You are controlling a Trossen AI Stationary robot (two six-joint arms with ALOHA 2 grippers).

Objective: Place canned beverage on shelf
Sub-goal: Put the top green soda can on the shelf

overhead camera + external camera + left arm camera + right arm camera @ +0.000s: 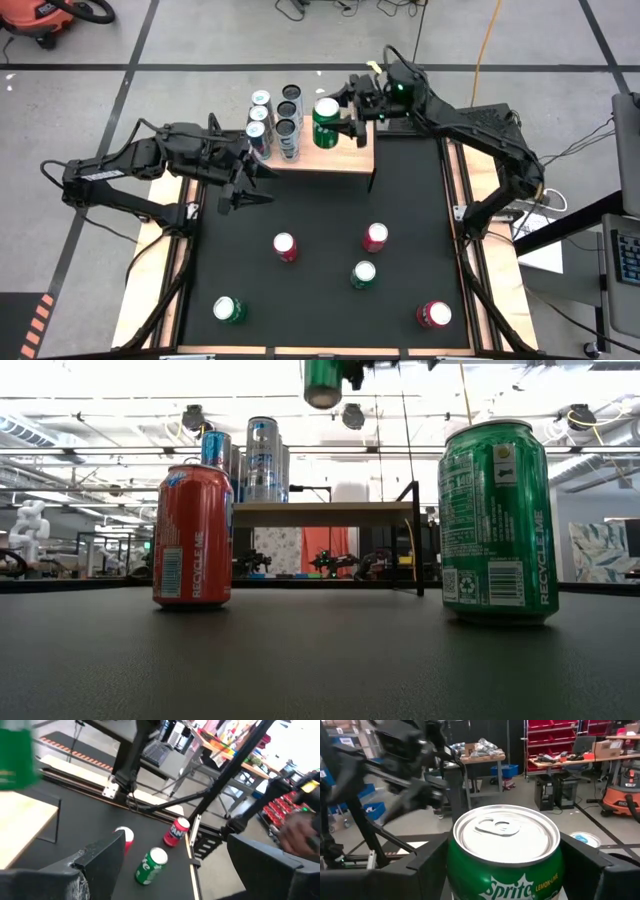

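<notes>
Workshop: grey floor with black tape lines around my black tabletop [320,290]; racks and benches show beyond it in the low view.
Shelf: the light-wood shelf [345,158] stands at the far edge of the tabletop, with slim cans [275,118] crowded on its left part and bare wood on the right.
Right tool: my right tool [342,112] is clamped on a green Sprite can [326,122], one finger on each side, lid up.
Can position: it hangs above the shelf's right part, clear of the board; in the low view its base [323,382] sits well above the shelf top.
Key relation: the free spot lies straight below the can, whose long axis is upright, so I judge the coming move a plain descent, keeping off the slim cans just beside it.
Left tool: my left tool [243,185] hovers near the shelf's left end, fingers apart and holding nothing.
Waiting: loose cans [364,273] stand on the near tabletop.
</notes>
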